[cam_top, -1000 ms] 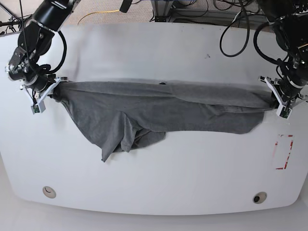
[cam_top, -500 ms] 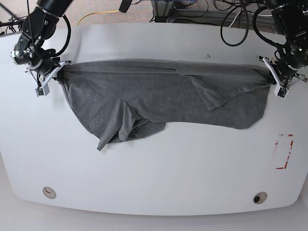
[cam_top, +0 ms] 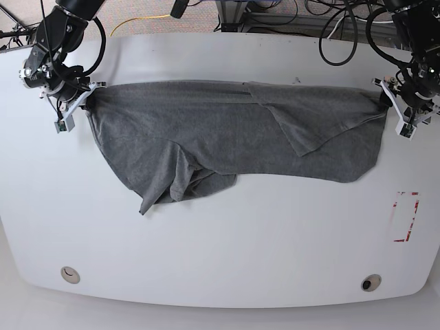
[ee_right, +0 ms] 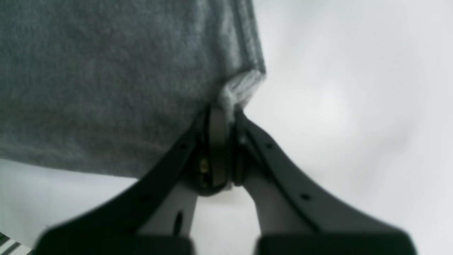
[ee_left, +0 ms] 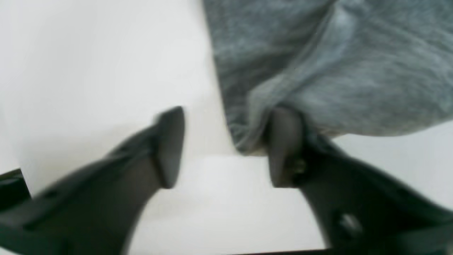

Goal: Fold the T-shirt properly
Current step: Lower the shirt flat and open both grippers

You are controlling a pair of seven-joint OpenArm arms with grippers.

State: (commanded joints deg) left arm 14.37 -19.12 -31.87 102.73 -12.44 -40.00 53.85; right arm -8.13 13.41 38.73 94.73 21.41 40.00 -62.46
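T-shirt one, grippers two, table one

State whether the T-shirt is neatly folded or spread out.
Spread out: the T-shirt lies stretched across the table, lower left part bunched.

A white table fills most of the base view; near its front edge are two round holes, one at the left and one at the right; a red mark is near the right edge; behind the table, black cables and a yellow cable lie on the floor
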